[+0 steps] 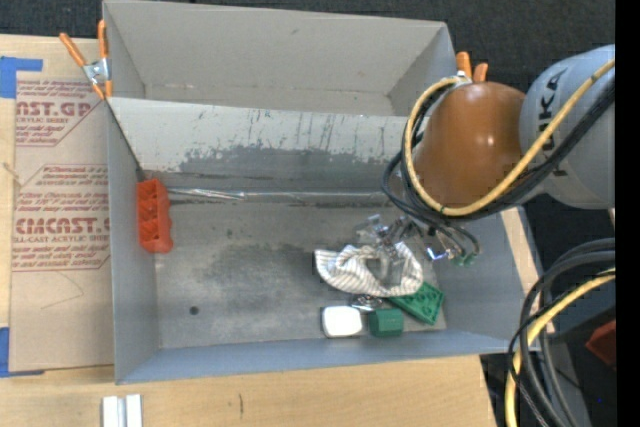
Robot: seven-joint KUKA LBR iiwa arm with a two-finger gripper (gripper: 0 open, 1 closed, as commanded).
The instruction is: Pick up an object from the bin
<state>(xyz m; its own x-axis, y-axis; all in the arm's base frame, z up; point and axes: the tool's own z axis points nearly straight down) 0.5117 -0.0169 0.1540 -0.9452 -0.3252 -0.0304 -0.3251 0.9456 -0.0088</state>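
Your gripper [388,257] is sitting low over the crumpled white-and-grey cloth [343,268], which is lying at about four o'clock on the floor of the bin [250,265], close to the right-hand slope. The metal is overlapping the cloth's two-o'clock side. Whether the pincer is released or clenched, I cannot tell, because the fabric and the wrist are crowding that spot.

At the cloth's six o'clock, a small white rounded block [342,320] is lying just beside its edge. A small dark green block [385,322] is sitting right next to the white one, at its three o'clock. A larger green piece [424,303] is lying at the cloth's four o'clock, up against the fabric.

Over at nine o'clock, an orange-red brick [153,215] is standing against the left wall, well apart from everything else.

The orange wrist cover [470,145] is hanging at the gripper's one o'clock, with cables [412,140] looping round it.
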